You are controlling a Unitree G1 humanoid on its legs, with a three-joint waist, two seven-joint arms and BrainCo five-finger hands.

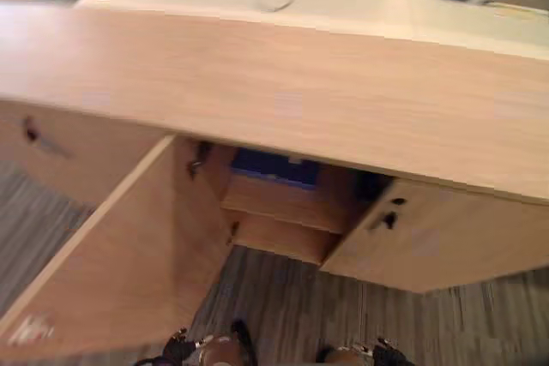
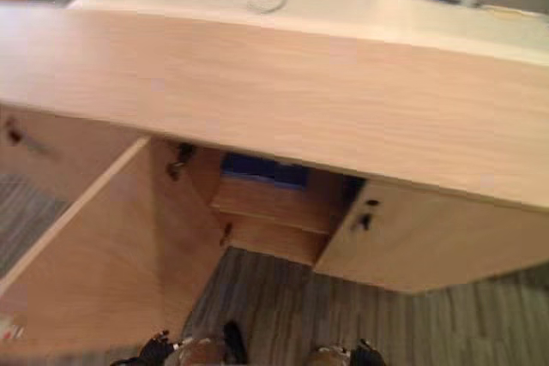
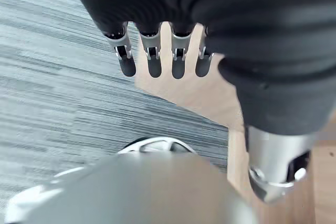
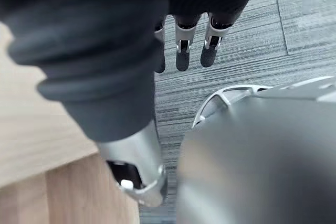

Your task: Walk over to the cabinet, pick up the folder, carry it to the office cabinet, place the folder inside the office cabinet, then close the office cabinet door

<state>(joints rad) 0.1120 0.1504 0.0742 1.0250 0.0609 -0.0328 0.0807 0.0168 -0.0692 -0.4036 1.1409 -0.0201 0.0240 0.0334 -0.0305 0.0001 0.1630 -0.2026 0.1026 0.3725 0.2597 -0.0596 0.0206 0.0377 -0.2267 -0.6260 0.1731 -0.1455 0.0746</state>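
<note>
The blue folder (image 1: pixel 274 166) lies mostly hidden under the cabinet top (image 1: pixel 283 92); the open door (image 1: pixel 129 255) runs off the lower left edge.

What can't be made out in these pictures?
1. Folder: in the eye views a blue strip shows; the cabinet top hides the rest.
2. Things on the desk: eye views, blurred and cut off by the upper edge.
3. Left robot hand and right robot hand: wrist views, palms hidden behind the backs of the hands.
</note>
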